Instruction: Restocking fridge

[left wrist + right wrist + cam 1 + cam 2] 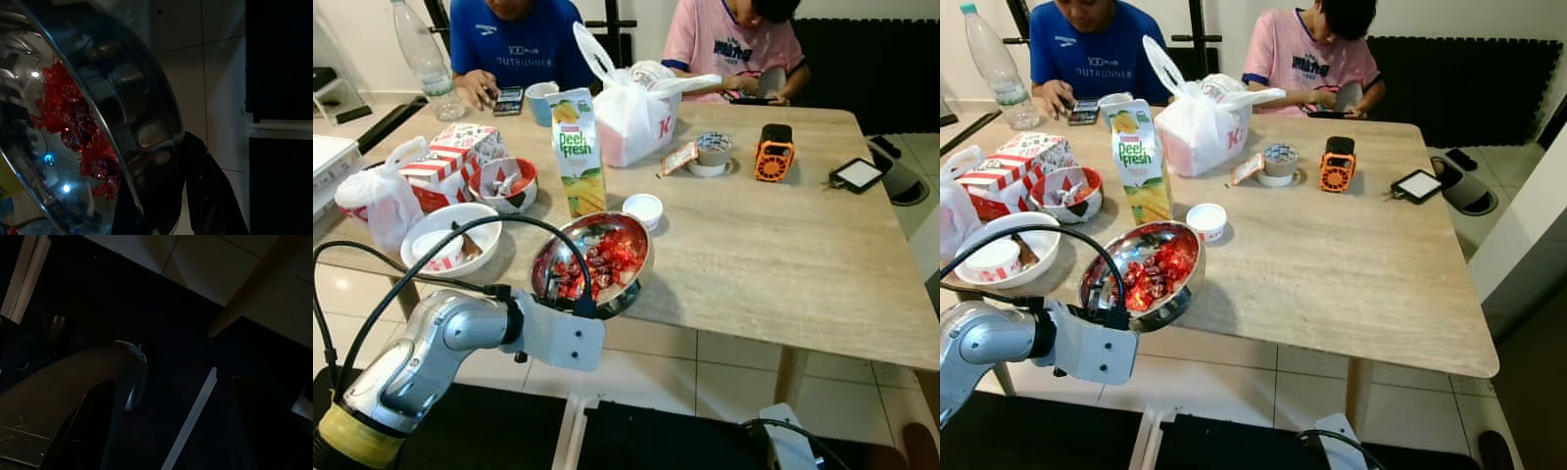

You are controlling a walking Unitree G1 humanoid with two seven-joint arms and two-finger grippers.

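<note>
Steel bowl [592,262] with red wrapped pieces is at the near edge of our wooden table [773,245], tilted, its rim held by our left gripper [579,305]. The room has a pale tiled floor [705,377] and dark mats below us. Two persons sit at the far side. Just behind the bowl stand a juice carton [578,152] and a small white cup [643,209]; to its left are a white bowl [450,235] and a red bowl [504,184].

From the right eye we see the same bowl, and further a white plastic bag [1200,122], a tape roll [1279,162] and an orange device [1338,164], all well apart from the bowl.

At the left wrist, one black finger [208,196] lies against the outside of the shiny bowl wall; the claw is closed on the rim.

At the right wrist, the picture is dark; our right gripper [171,421] hangs over the mat with fingers apart, holding nothing, near a table leg [254,289].
</note>
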